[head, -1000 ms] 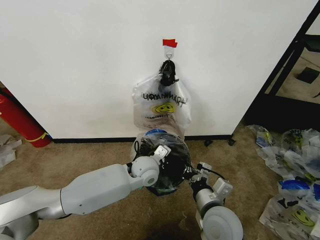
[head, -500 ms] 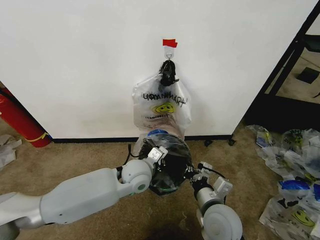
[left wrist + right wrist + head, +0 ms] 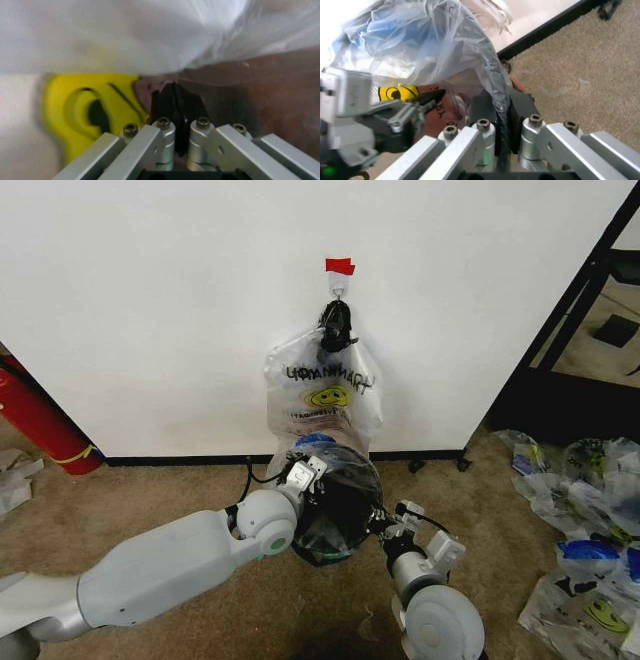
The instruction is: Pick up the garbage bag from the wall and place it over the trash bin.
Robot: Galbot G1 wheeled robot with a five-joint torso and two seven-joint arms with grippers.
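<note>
My right fingers (image 3: 504,112) pinched the thin translucent garbage bag (image 3: 335,495) (yellow smiley face) over the round black trash bin (image 3: 340,525).

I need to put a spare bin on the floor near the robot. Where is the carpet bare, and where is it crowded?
Bare carpet lies along the wall, between the red cylinder and the trash bin. Crowded: the bin itself, where the right gripper pinches the garbage bag, and the right side, strewn with loose bags.

brown carpet (image 3: 200,490), trash bin (image 3: 335,525), loose bags (image 3: 590,580)
</note>
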